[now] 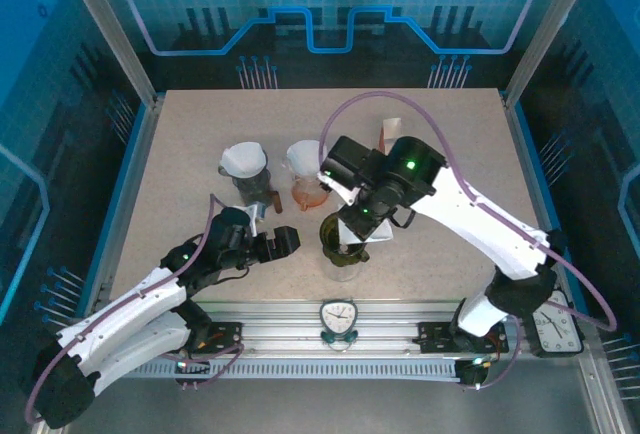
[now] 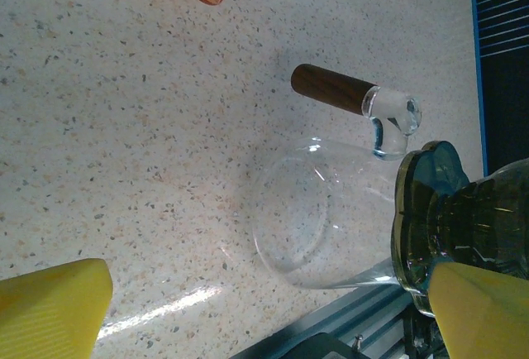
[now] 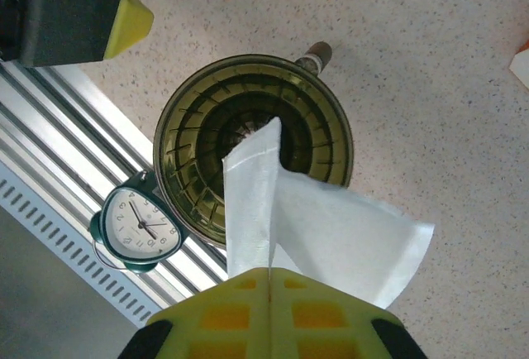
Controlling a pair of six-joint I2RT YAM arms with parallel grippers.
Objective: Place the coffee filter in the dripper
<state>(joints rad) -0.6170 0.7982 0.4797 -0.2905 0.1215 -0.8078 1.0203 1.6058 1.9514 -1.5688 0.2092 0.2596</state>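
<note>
A: Jaws of our right gripper point(image 3: 270, 272) are clenched on the coffee filter point(image 3: 331, 235), pinching its folded seam right at their tips.

B: And the filter's point, just ahead of the jaws, dips into the green dripper point(image 3: 190, 119), while the wide flap hangs out over the rim.

A: We judge it featherlight, floppy paper (it creases easily), so a hold at the seam edge suits it. The cone will need room to open inside.

B: Our left gripper point(image 1: 280, 244)?

A: Its jaws stand spread, holding nothing. The glass carafe point(image 2: 306, 210) lies ahead between them, and the dripper is just beside one finger.
</note>
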